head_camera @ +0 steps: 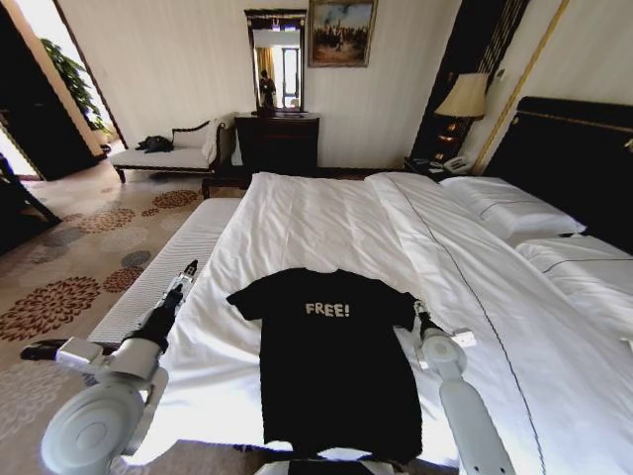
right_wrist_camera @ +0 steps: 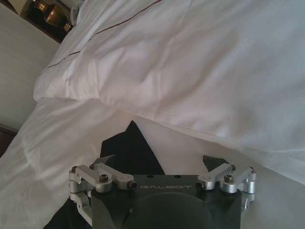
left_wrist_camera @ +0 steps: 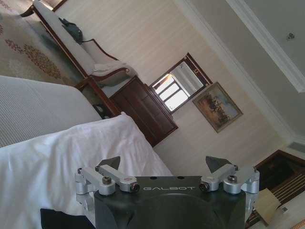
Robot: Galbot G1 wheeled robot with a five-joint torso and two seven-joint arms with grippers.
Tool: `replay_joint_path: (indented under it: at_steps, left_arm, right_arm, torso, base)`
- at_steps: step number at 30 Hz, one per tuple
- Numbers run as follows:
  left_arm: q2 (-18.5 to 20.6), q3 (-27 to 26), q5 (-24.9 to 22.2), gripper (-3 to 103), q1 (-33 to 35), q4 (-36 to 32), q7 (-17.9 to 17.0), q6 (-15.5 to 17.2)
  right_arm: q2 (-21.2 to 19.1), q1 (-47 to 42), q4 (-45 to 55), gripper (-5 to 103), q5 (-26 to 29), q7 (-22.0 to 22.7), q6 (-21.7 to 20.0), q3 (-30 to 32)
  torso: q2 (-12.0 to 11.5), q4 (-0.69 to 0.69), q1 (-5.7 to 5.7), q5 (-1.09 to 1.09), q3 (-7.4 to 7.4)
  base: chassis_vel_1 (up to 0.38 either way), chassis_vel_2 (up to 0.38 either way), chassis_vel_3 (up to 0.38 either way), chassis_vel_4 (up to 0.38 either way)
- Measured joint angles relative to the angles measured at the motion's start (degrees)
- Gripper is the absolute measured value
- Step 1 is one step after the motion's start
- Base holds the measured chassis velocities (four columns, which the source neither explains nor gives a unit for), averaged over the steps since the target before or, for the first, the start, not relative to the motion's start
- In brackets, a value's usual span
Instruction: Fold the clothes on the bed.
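White bedding of the bed (head_camera: 326, 218) carries the T-shirt (head_camera: 336, 366) flat, chest up, long axis running from the robot toward the far edge. Right gripper (head_camera: 419, 314), fingers spread, sits at the right sleeve; left gripper (head_camera: 186, 271), also spread, hangs well off the left sleeve, so the right arm is nearer.

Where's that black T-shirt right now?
In the head view, the black T-shirt lies flat on the bed near its foot, between the two claws.

"FREE!" on T-shirt (head_camera: 336, 366); "GALBOT" on pincers
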Motion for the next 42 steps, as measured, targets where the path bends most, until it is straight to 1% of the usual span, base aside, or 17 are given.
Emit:
replay_joint_path:
  at_steps: [9, 10, 14, 16, 17, 20, 22, 26, 29, 31, 32, 35, 36, 38, 39, 40, 42]
  left_arm:
    - [0.47, 0.44, -0.55, 100, -1.25, 0.08, -0.22, 0.11]
    - [0.58, 0.45, -0.6, 100, -1.37, 0.08, -0.24, 0.13]
    - [0.97, 0.45, -0.76, 100, -1.73, 0.1, -0.3, 0.16]
    - [1.17, 0.5, -0.87, 100, -1.96, 0.11, -0.32, 0.17]
    - [1.17, 0.5, -0.87, 100, -1.96, 0.11, -0.32, 0.17]
    - [1.3, 0.61, -0.9, 100, -2.14, 0.13, -0.35, 0.17]
    - [1.31, 0.62, -0.9, 100, -2.2, 0.13, -0.37, 0.17]
    - [1.32, 0.72, -0.91, 100, -2.42, 0.15, -0.4, 0.17]
    - [1.17, 0.85, -0.82, 100, -2.46, 0.15, -0.4, 0.18]
    - [0.91, 0.94, -0.53, 100, -2.43, 0.15, -0.41, 0.18]
    - [0.91, 0.94, -0.53, 100, -2.43, 0.15, -0.41, 0.18]
    - [0.77, 0.97, -0.25, 100, -2.22, 0.15, -0.4, 0.16]
    - [0.77, 0.97, -0.25, 100, -2.22, 0.15, -0.4, 0.16]
    - [0.74, 0.97, 0.03, 100, -2.01, 0.15, -0.41, 0.13]
    - [0.74, 0.97, 0.03, 100, -2.01, 0.15, -0.41, 0.13]
    - [0.73, 0.97, 0.19, 100, -1.9, 0.16, -0.41, 0.11]
    - [0.66, 0.97, 0.49, 100, -1.73, 0.16, -0.41, 0.05]
  right_arm:
    - [0.1, 1.3, -2.25, 100, 1.7, -0.49, 0.05, -0.19]
    - [0.36, 1.08, -1.67, 103, 1.97, -0.68, 0.04, -0.36]
    - [1.0, 1.18, -1.44, 99, 1.87, -1.53, 0.12, -0.85]
    - [1.12, 1.87, -2.15, 92, 1.58, -2.02, 0.39, -1.0]
    - [1.12, 1.87, -2.15, 92, 1.58, -2.02, 0.39, -1.0]
    - [1.13, 2.26, -2.7, 77, 1.35, -2.74, 0.94, -1.02]
    - [1.14, 2.29, -2.84, 77, 1.28, -2.95, 1.09, -1.0]
    - [1.16, 2.51, -3.64, 55, 0.9, -3.67, 1.91, -0.89]
    - [1.1, 2.78, -4.16, 49, 0.71, -4.02, 2.2, -0.86]
    - [0.98, 3.39, -5.04, 38, 0.66, -4.33, 2.34, -0.84]
    - [0.98, 3.39, -5.04, 38, 0.66, -4.33, 2.34, -0.84]
    - [0.86, 4.48, -6.74, 22, 0.61, -4.8, 2.53, -0.86]
    - [0.86, 4.48, -6.74, 22, 0.61, -4.8, 2.53, -0.86]
    - [0.85, 4.94, -7.74, 12, 0.39, -5.27, 2.74, -0.89]
    - [0.85, 4.94, -7.74, 12, 0.39, -5.27, 2.74, -0.89]
    - [0.84, 5.01, -8.01, 6, 0.26, -5.55, 2.86, -0.92]
    - [0.83, 5.01, -8.18, 2, 0.16, -5.96, 3.02, -0.95]
  torso:
    - [0.0, 0.0, 0.0, 0.0, 0.0]
    - [0.0, 0.01, 0.0, 0.0, 0.0]
    - [0.0, 0.0, 0.0, 0.01, 0.0]
    - [0.0, 0.02, 0.0, 0.01, 0.0]
    - [0.0, 0.02, 0.0, 0.01, 0.0]
    - [0.0, 0.01, 0.0, 0.01, 0.0]
    - [0.0, 0.01, 0.0, 0.01, 0.0]
    - [0.0, 0.01, 0.0, 0.01, 0.0]
    - [0.0, 0.01, 0.0, 0.01, 0.0]
    - [0.0, 0.01, 0.0, 0.01, 0.0]
    - [0.0, 0.01, 0.0, 0.01, 0.0]
    - [0.0, 0.01, -0.01, 0.01, 0.0]
    - [0.0, 0.01, -0.01, 0.01, 0.0]
    - [0.0, 0.01, -0.01, 0.01, 0.0]
    - [0.0, 0.01, -0.01, 0.01, 0.0]
    - [0.0, 0.01, -0.01, 0.01, 0.0]
    - [0.0, 0.01, 0.0, 0.01, 0.0]
  base:
    - [0.0, 0.0, 0.0, 0.0]
    - [0.0, 0.0, 0.0, 0.0]
    - [0.0, 0.0, 0.0, 0.0]
    - [0.0, 0.0, 0.0, 0.0]
    - [0.0, 0.0, 0.0, 0.0]
    - [0.0, 0.0, 0.0, 0.0]
    - [0.0, 0.0, 0.0, 0.0]
    - [0.0, 0.0, 0.0, 0.0]
    - [0.0, 0.0, 0.0, 0.0]
    - [0.0, 0.0, 0.0, 0.0]
    - [0.0, 0.0, 0.0, 0.0]
    - [0.0, 0.0, 0.0, 0.0]
    - [0.0, 0.0, 0.0, 0.0]
    - [0.0, 0.0, 0.0, 0.0]
    - [0.0, 0.0, 0.0, 0.0]
    - [0.0, 0.0, 0.0, 0.0]
    - [0.0, 0.0, 0.0, 0.0]
